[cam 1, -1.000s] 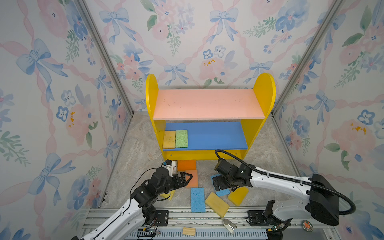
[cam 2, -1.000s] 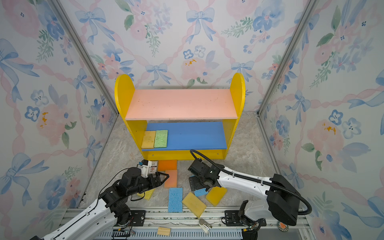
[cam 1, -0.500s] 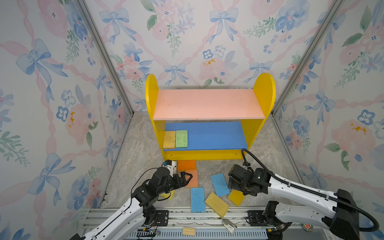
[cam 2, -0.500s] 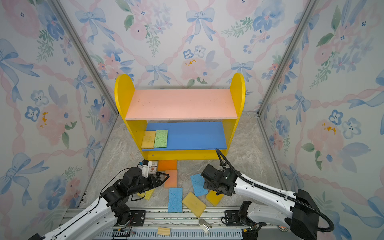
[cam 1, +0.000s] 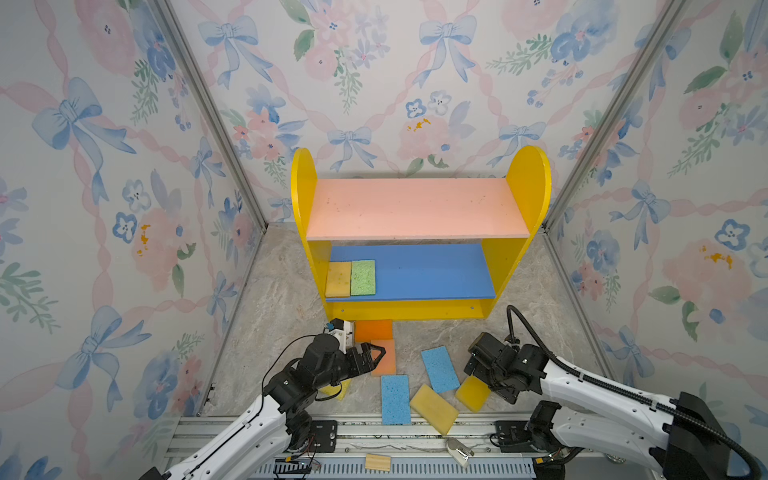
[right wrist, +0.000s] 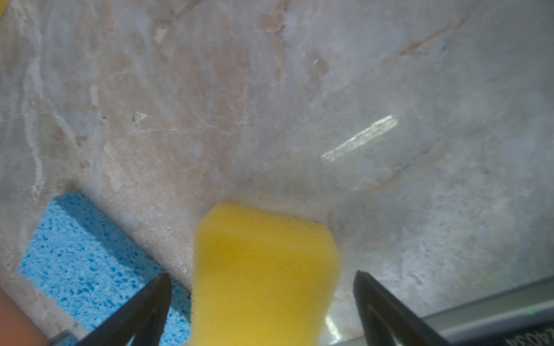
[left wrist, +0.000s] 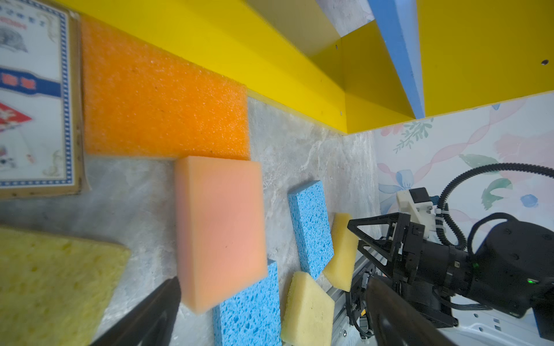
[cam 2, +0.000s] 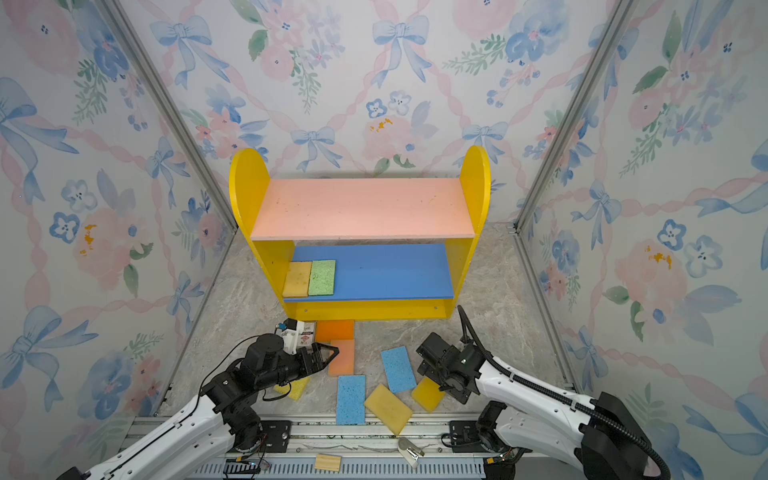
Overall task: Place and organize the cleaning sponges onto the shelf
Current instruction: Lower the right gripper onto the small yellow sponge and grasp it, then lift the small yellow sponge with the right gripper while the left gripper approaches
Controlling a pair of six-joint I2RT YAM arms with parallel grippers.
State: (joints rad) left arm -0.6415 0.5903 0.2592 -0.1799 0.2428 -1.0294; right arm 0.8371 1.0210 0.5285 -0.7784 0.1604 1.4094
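Observation:
The shelf (cam 1: 415, 208) stands at the back; on its blue lower board lie a mustard sponge (cam 1: 338, 279) and a green sponge (cam 1: 363, 277). On the floor in front lie an orange sponge (cam 1: 374, 330), a peach sponge (cam 1: 386, 359), two blue sponges (cam 1: 439, 369) (cam 1: 395, 399), a pale yellow sponge (cam 1: 433, 408) and a yellow sponge (cam 1: 471, 392). My left gripper (left wrist: 274, 281) is open, held above the peach sponge (left wrist: 220, 227). My right gripper (right wrist: 262, 275) is open astride the yellow sponge (right wrist: 263, 269), its fingers apart from it.
A printed card box (cam 1: 347, 328) lies left of the orange sponge, by the shelf's foot. Another yellow sponge (cam 1: 338, 388) pokes out from under my left arm. The metal rail (cam 1: 374, 432) runs along the front edge. Papered walls close in both sides.
My right arm has drawn back to the right, off the blue sponge and over to the yellow one. The left arm has stayed put.

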